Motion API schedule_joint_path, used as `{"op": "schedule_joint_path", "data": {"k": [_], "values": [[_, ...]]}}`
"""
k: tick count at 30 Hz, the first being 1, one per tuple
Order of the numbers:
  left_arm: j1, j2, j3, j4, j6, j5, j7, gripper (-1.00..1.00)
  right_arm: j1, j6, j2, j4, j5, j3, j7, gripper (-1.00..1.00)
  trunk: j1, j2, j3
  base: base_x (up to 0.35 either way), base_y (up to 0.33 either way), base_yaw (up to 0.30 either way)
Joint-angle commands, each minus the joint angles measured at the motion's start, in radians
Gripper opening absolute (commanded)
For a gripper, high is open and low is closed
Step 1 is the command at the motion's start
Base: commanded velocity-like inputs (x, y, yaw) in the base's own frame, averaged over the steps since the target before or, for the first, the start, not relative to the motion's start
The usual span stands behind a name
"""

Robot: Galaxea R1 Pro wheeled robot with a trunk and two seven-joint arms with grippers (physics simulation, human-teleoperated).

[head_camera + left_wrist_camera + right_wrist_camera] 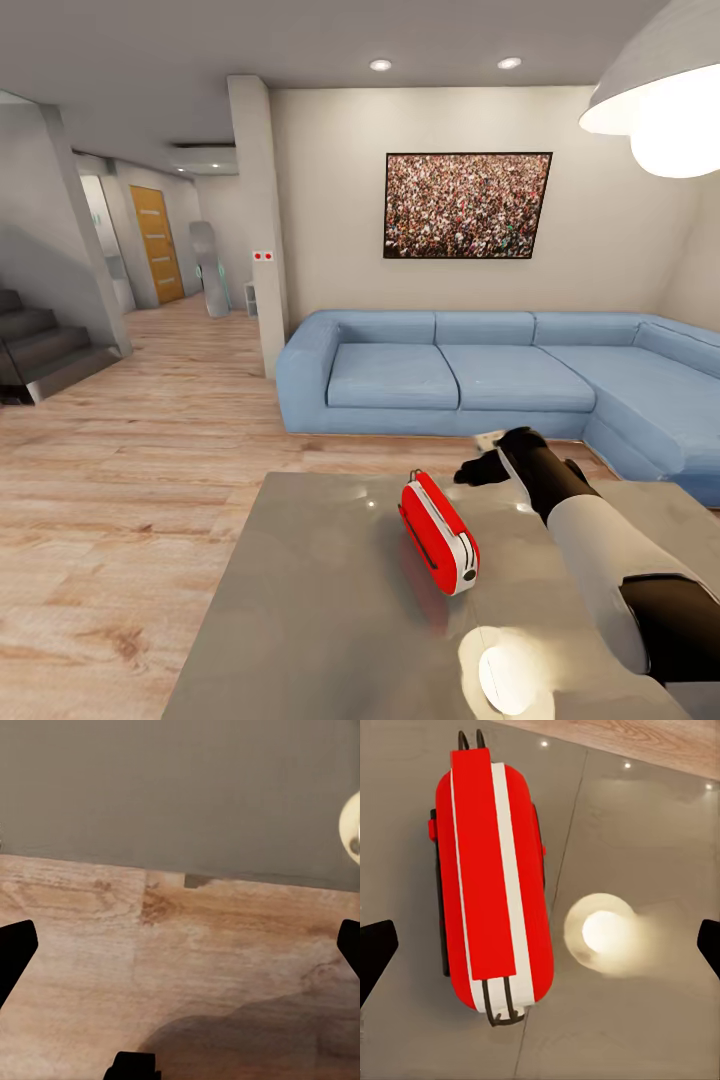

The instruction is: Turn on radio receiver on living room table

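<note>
Currently the radio receiver [438, 533] stands on edge on the glossy grey surface [300, 620], near its middle, well short of the blue sofa [480, 375]. Right hand [482, 466] hovers just beyond and above the radio, not touching it; in the right wrist view the fingertips [376, 949] sit wide apart, with the radio [491, 877] between them below. Left hand [180, 949]: fingertips likewise apart, over wood floor [187, 945] beside the surface edge. Lamp glare [505, 675] reflects near the radio.
</note>
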Motion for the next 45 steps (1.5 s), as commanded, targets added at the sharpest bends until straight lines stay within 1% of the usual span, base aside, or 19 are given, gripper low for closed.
{"op": "schedule_joint_path", "data": {"k": [1, 3, 4, 7, 10, 19, 27, 31, 35, 37, 39, 41, 45], "values": [[0.0, 0.0, 0.0, -0.001, 0.0, 0.0, 0.0, 1.0, 0.0, 0.0, -0.007, 0.0, 0.0, -0.001, 0.023, 1.0, 0.0, 0.0, 0.0, 0.0, 0.0, 0.0], [0.0, 0.002, 0.0, -0.004, 0.0, 0.0, 0.001, 1.0, 0.0, -0.001, -0.017, 0.0, 0.001, -0.001, 0.052, 1.0, 0.0, 0.0, 0.0, 0.0, 0.0, 0.0], [-0.001, 0.002, 0.0, -0.005, 0.0, -0.001, 0.002, 1.0, 0.0, -0.005, -0.028, 0.0, 0.002, -0.001, 0.082, 1.0, 0.0, 0.0, 0.0, 0.0, 0.0, 0.0], [0.0, 0.004, 0.001, -0.009, 0.0, -0.002, 0.006, 1.0, 0.0, -0.017, -0.042, 0.0, 0.005, -0.002, 0.122, 1.0, 0.0, 0.0, 0.0, 0.0, 0.0, 0.0], [0.0, 0.004, 0.001, -0.01, -0.002, -0.002, 0.007, 1.0, 0.0, -0.024, -0.048, 0.0, 0.006, -0.001, 0.138, 1.0, 0.0, 0.0, 0.0, 0.0, 0.0, 0.0], [0.0, 0.004, 0.002, -0.011, -0.041, -0.003, 0.007, 1.0, 0.0, -0.03, -0.051, 0.0, 0.008, 0.004, 0.149, 1.0, 0.0, 0.0, 0.0, 0.0, 0.0, 0.0], [0.0, 0.004, 0.002, -0.011, -0.046, -0.004, 0.007, 1.0, 0.0, -0.031, -0.05, 0.0, 0.007, 0.004, 0.152, 1.0, 0.0, 0.0, 0.0, 0.0, 0.0, 0.0], [0.0, 0.004, 0.002, -0.011, -0.046, -0.004, 0.007, 1.0, 0.0, -0.03, -0.044, 0.0, 0.008, 0.005, 0.14, 1.0, 0.0, 0.0, 0.0, 0.0, 0.0, 0.0], [0.0, 0.004, 0.002, -0.011, -0.046, -0.004, 0.007, 1.0, 0.0, -0.03, -0.026, 0.0, 0.008, 0.011, 0.099, 1.0, 0.0, 0.0, 0.0, 0.0, 0.0, 0.0], [0.0, 0.004, 0.002, -0.011, -0.046, -0.004, 0.007, 1.0, 0.0, -0.03, -0.011, 0.001, 0.007, 0.029, 0.061, 1.0, 0.0, 0.0, 0.0, 0.0, 0.0, 0.0], [0.0, 0.004, 0.002, -0.011, -0.046, -0.004, 0.007, 1.0, 0.0, -0.03, 0.012, 0.002, 0.005, 0.065, 0.012, 1.0, 0.0, 0.0, 0.0, 0.0, 0.0, 0.0], [0.0, 0.004, 0.002, -0.011, -0.046, -0.004, 0.007, 1.0, 0.0, -0.03, 0.027, 0.003, 0.001, 0.083, -0.012, 1.0, 0.0, 0.0, 0.0, 0.0, 0.0, 0.0], [0.0, 0.004, 0.002, -0.011, -0.046, -0.004, 0.007, 1.0, 0.0, -0.031, 0.042, 0.004, -0.002, 0.096, -0.03, 1.0, 0.0, 0.0, 0.0, 0.0, 0.0, 0.0]]}}
